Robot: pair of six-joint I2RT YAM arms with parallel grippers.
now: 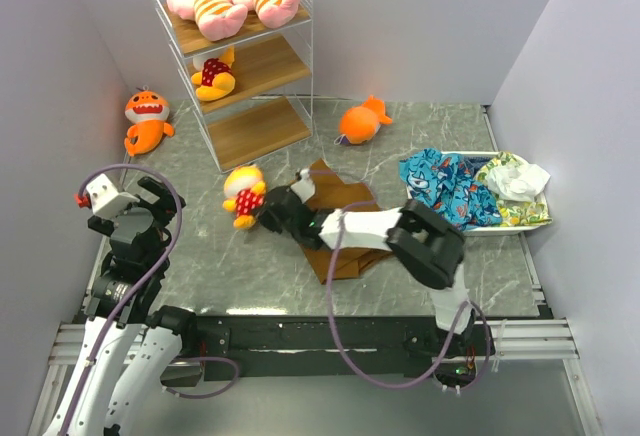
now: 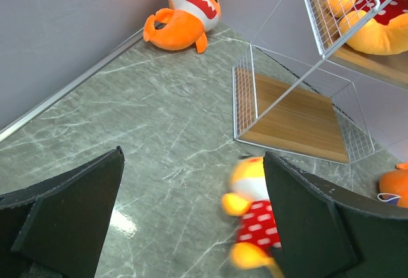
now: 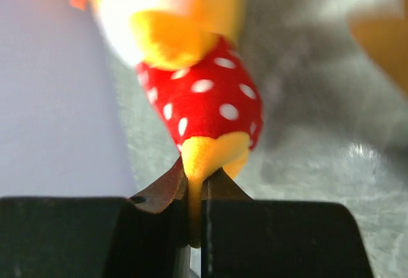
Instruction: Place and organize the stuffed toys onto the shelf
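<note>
Pick-up step: right gripper (image 3: pixel 194 185) pinched on yellow polka-dot toy (image 3: pixel 204 99) by its foot, left gripper (image 2: pixel 191 217) spread open; next, likely lift to shelf (image 1: pixel 262 128) at twelve o'clock.

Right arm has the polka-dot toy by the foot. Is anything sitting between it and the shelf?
Nothing visible does. The right gripper has its jaws shut on the yellow polka-dot toy; only bare table lies between it and the shelf. The bottom board is free; the second polka-dot toy sits on the middle one.
</note>
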